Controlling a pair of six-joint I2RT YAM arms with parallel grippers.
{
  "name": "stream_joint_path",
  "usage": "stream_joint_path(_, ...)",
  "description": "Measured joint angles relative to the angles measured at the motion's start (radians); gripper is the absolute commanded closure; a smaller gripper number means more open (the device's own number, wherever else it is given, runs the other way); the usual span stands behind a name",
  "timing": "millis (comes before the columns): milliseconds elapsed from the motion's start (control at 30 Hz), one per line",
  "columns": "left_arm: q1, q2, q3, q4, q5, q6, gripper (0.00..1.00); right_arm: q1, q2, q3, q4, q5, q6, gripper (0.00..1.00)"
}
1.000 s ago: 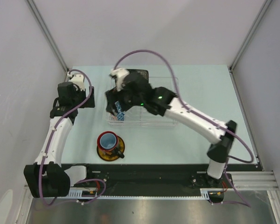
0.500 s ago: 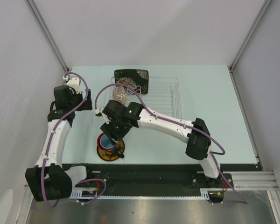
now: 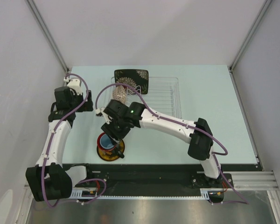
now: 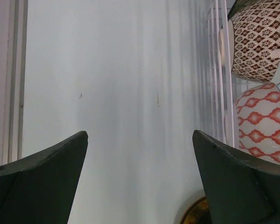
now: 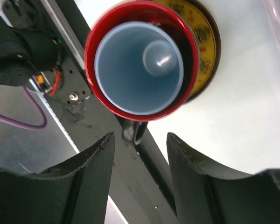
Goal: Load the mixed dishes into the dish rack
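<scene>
Right tool hangs over the red mug, jaws parted near its handle, gripping nothing. The mug sits on the yellow saucer by the table's near edge. Left tool gapes wide, empty, beside the rack.

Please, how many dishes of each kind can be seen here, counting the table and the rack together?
Mug: 2, the red mug with a blue one inside
Saucer: 1, the yellow saucer under it
Bowl: 2, the brown-patterned bowl and the orange-patterned bowl, both in the rack
Plate: 1, the black square plate at the rack's far end
Total: 6
</scene>
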Motion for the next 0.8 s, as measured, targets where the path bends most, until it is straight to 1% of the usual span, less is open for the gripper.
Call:
stream_joint_path(267,0.0,0.002,-0.013,0.005,0.0,0.0,0.01,0.0,0.048,0.075,0.001,-0.026,-0.008,0.5)
stream_joint_path(533,0.0,0.007,-0.013,0.005,0.0,0.0,0.0,-0.008,0.092,0.077,0.001,-0.057,-0.011,0.52)
stream_joint_path(800,0.001,0.007,-0.013,0.005,0.0,0.0,0.0,-0.029,0.098,0.077,0.009,-0.082,-0.013,0.53)
